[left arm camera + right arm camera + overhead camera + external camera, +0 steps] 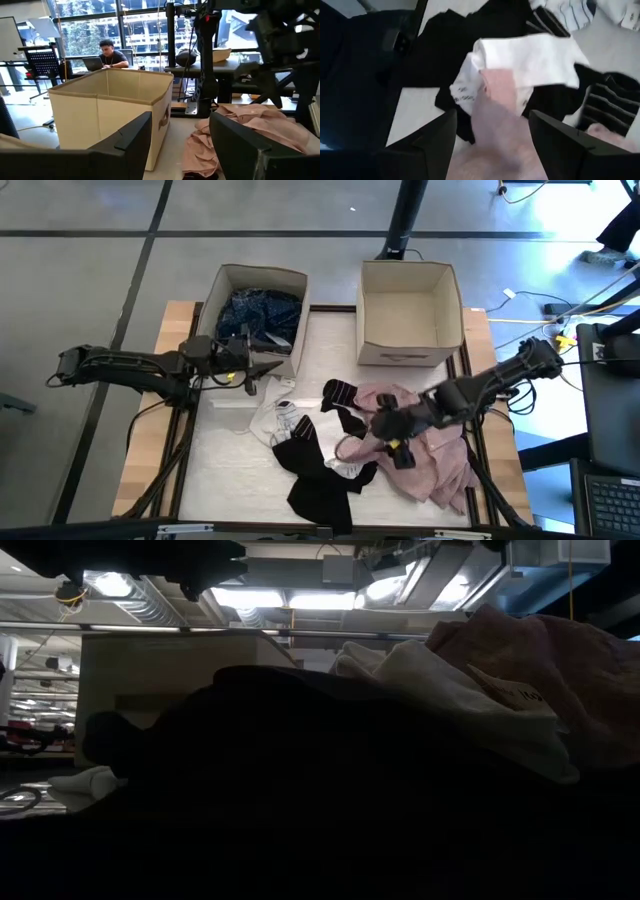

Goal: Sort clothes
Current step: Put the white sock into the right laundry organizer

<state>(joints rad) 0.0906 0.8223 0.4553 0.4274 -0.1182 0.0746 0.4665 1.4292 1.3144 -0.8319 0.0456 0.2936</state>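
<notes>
— Over the pile's three-o'clock side, the right gripper (392, 442) hangs with fingers spread above the pale pink shirt (440, 455). Risk?

— Snagging the white piece (530, 60) too. The left gripper (262, 370) waits empty and parted beside the left box (255, 278).

I work in a lab or open office hall, not a home: past my left wrist I see tall windows (100, 20) with a person (111, 52) sitting at a laptop (93, 63), a whiteboard (11, 40) and black equipment stands (202, 55). From above, my wooden table (150, 430) stands on a grey tiled floor (90, 270) with loose cables (560, 310). The low view shows bare ceiling ducts (150, 605) and strip lights (260, 598).
</notes>
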